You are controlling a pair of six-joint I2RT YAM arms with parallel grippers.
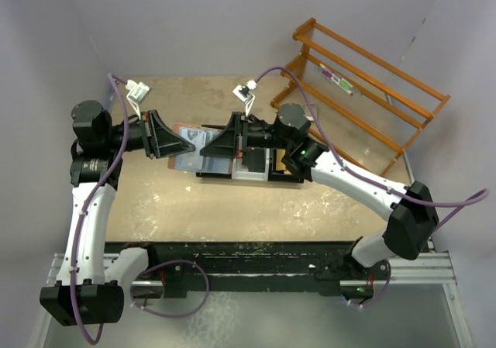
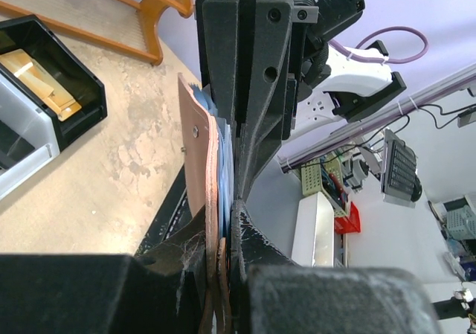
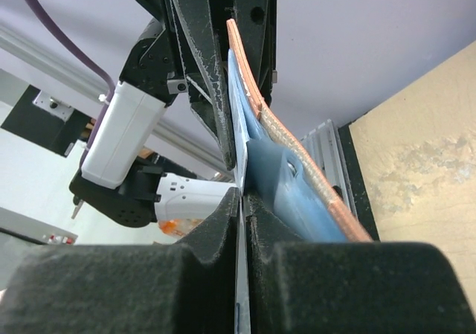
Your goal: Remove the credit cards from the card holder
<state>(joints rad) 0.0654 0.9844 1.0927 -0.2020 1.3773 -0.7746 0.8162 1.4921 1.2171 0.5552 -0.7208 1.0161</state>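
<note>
**A:** Card holder (image 2: 197, 152) up off the table, hanging between the two arms at mid-table. Edge-on from both wrists: reddish leather outside, blue lining inside.

**B:** Grips?

**A:** Left gripper (image 2: 222, 230) clamped on one end of the leather. Right gripper (image 3: 242, 200) pinched tight on a thin pale credit card (image 3: 238, 137) standing out of the lining. Nothing else in either.

**B:** Risks from here?

**A:** Three, probably. Pull off-line from the pocket and risk bowing the card or jamming it in the slot. Grip only the card's very edge and risk slipping off, leaving it half out. Tug hard against a one-ended clamp and risk twisting the leather free, then dropping the lot.

**B:** More cards inside?

**A:** Cannot tell; layers too tight to count.

**B:** Surface?

**A:** Tan tabletop (image 1: 170, 208), mottled with pale scuffs, with a dark strip along the near edge. Black bin (image 1: 288, 179) below the right wrist, holding tan pieces, with a pale container (image 1: 252, 170) right beside it. Orange wooden rack (image 1: 364, 77) at the far right.

**B:** Room?

**A:** Plain pale walls around the table. Beyond the edge, cluttered benches and cables, too blurred to name.
</note>
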